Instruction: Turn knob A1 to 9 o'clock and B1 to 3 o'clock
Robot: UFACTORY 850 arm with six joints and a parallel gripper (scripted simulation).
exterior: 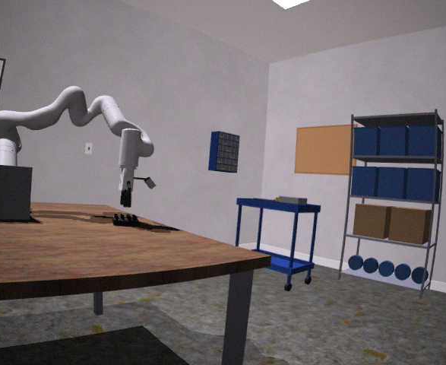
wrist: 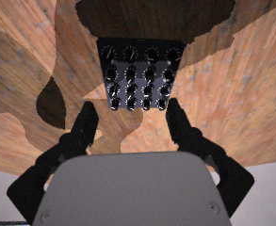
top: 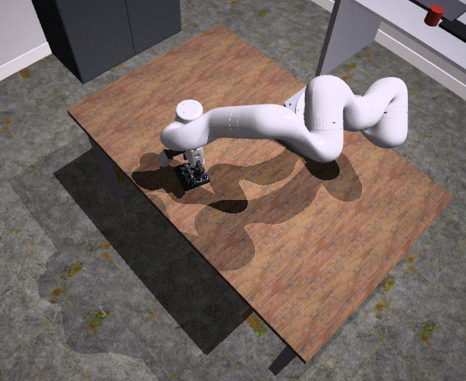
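The knob box (top: 192,177) (exterior: 124,220) (wrist: 139,81) is a small black box with four rows of four black knobs, each with a white line. It stands on the wooden table (top: 306,246) (exterior: 97,247) (wrist: 232,94) near one long edge, in the arm's shadow. My gripper (top: 198,167) (exterior: 125,200) (wrist: 131,108) is open and empty. It points straight down and hovers a short way above the box, touching no knob. In the wrist view its fingers flank the nearest row of knobs. The printed names and the socket are too small to read.
The table's edge (top: 113,163) runs close beside the knob box. The arm's base stands on a dark grey block (exterior: 3,192) at the far side of the table. A dark cabinet (top: 102,32), a blue cart (exterior: 277,204) and a shelf rack (exterior: 391,188) stand on the floor away from the table.
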